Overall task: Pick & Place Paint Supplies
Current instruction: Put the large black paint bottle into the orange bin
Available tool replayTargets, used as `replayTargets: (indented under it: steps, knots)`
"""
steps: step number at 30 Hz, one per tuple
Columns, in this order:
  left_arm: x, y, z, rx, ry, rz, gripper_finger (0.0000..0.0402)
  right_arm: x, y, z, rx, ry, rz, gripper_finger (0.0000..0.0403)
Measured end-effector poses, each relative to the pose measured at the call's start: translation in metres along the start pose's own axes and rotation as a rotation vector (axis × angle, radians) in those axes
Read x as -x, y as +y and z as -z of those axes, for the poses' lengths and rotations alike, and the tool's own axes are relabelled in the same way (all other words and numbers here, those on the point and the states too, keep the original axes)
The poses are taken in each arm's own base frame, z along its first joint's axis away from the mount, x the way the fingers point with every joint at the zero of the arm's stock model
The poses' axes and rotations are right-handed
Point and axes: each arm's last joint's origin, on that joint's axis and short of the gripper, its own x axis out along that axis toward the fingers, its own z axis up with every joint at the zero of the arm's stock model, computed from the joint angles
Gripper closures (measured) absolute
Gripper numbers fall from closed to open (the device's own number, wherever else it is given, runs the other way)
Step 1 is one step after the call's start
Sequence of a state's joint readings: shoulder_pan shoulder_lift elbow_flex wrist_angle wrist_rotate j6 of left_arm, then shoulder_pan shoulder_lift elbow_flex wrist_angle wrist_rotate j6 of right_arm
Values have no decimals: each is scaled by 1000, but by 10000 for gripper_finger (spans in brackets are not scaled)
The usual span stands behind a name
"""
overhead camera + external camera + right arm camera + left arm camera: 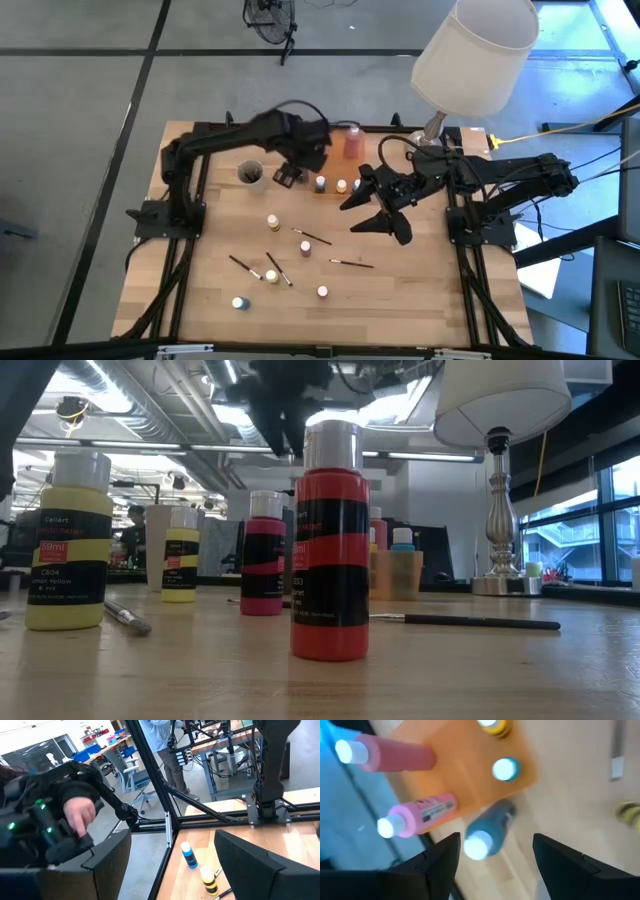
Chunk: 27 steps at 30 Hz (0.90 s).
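The wooden table (420,300) carries a white-shaded lamp (472,45) at its far right corner, its metal base beside the right arm. The left arm reaches across the far edge, its left gripper (290,175) hanging well above the table near a white cup (250,173) and an orange tray (470,775); its fingers are spread with nothing between them, and a teal bottle (487,832) lies just ahead of them, beside two pink bottles (415,815). The right gripper (372,205) hovers over the table's middle right, fingers released and empty. Small paint bottles are scattered over the near half, with a red bottle (330,545) and a yellow bottle (67,540) standing upright; thin dark brushes (312,237) lie flat among them.
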<state>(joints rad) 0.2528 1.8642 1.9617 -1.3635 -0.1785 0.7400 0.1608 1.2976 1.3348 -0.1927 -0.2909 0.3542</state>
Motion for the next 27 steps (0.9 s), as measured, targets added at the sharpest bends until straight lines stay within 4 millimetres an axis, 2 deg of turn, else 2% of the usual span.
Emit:
replayTargets:
  steps: [3,6,12,16,23,27]
  knots:
    - [13,10,18,43,-82,39,159,0,0,-1,5,-7,-2,112]
    - [18,24,36,98,-150,71,160,0,1,-2,9,-17,-6,112]
    - [-2,52,60,241,-174,117,161,0,0,-2,10,-24,8,112]
    - [-13,62,73,338,-162,157,161,0,0,-2,9,-24,10,112]
    - [-14,62,73,436,-154,174,161,0,-3,-1,52,-23,73,112]
    - [-14,58,67,448,-140,175,162,-7,-7,3,68,-4,88,112]
